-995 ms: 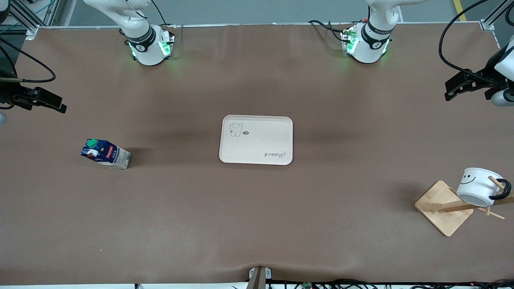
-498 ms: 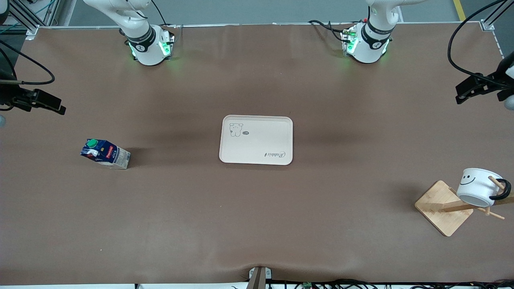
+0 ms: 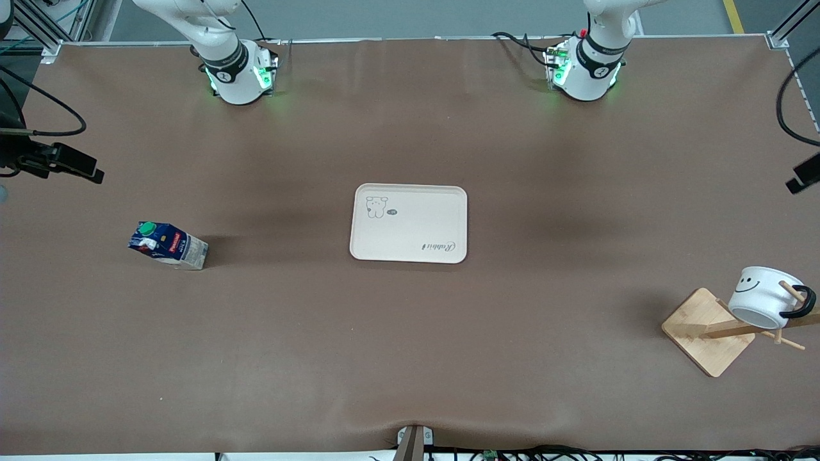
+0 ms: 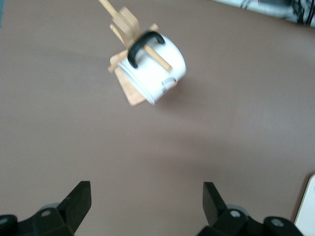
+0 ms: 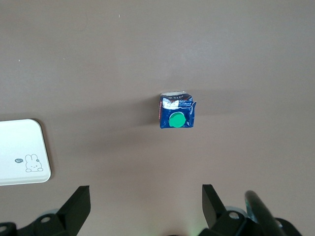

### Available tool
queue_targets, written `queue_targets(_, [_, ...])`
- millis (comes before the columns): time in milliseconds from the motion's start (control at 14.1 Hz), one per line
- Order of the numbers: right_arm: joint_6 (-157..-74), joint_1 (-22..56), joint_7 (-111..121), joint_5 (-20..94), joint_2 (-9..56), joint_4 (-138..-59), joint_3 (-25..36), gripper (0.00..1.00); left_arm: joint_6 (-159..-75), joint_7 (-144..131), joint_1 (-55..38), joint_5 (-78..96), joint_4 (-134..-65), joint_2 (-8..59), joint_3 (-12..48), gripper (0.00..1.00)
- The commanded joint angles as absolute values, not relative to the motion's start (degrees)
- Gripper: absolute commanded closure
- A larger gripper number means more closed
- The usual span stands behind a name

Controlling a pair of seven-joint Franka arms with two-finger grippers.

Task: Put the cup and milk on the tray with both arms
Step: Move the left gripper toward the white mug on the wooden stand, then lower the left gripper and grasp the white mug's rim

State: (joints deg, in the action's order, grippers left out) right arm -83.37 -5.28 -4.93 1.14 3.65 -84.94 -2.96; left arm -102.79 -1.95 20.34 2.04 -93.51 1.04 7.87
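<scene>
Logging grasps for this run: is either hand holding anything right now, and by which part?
Nothing is held. Both hands, left and right, are open in the air; the cup hangs on its wooden rack, the milk stands untouched.

Just a brown worktop [image 3: 410, 358] and a wooden peg stand [image 3: 708, 331] with a square base, sitting toward the left arm's end, close to the front camera.

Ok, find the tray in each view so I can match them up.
Front view: the tray lies mid-table, between the milk and the cup.
Left wrist view: only a sliver of the tray shows at the picture's edge.
Right wrist view: one end of the tray, the one with the drawing, shows at the edge.
Shared landmark: the tray itself, on the brown table.
</scene>
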Motion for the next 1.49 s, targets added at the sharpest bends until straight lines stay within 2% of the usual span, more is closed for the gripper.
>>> queue_targets(0, [-82.79, -5.27, -5.63, 0.53, 5.09, -83.41, -3.25, 0.00, -115.96, -2.11, 21.01, 4.48, -103.33, -0.53, 8.70, 0.00])
queue_targets(284, [-82.79, -5.45, -5.71, 0.79, 5.10, -83.41, -3.25, 0.00, -134.87, -1.67, 20.48, 4.57, -112.31, 0.08, 9.05, 0.00])
queue_targets(569, [-82.79, -5.36, -5.71, 0.96, 5.10, -83.41, -3.25, 0.00, -146.05, -1.58, 20.57, 4.57, -115.39, 3.51, 10.28, 0.00])
queue_targets(640, [-82.79, -5.36, -5.63, 0.79, 5.18, -83.41, -3.25, 0.00, -147.73, -1.50, 20.57, 4.57, -116.10, 4.04, 10.28, 0.04])
queue_targets(711, [-82.79, -5.19, -5.71, 0.44, 5.36, -83.41, -3.25, 0.00, -148.44, -0.97, 20.57, 4.57, -116.36, 4.30, 10.28, 0.15])
queue_targets(782, [-82.71, -5.27, -5.63, 0.53, 5.27, -83.41, -3.25, 0.00, -148.62, -0.88, 20.57, 4.57, -116.45, 4.39, 10.28, 0.15])
queue_targets(1422, [-82.79, -5.19, -5.71, 0.53, 5.45, -83.06, -3.25, 0.00, -148.88, 3.42, 22.50, 4.75, -117.42, 5.19, 10.28, 0.11])
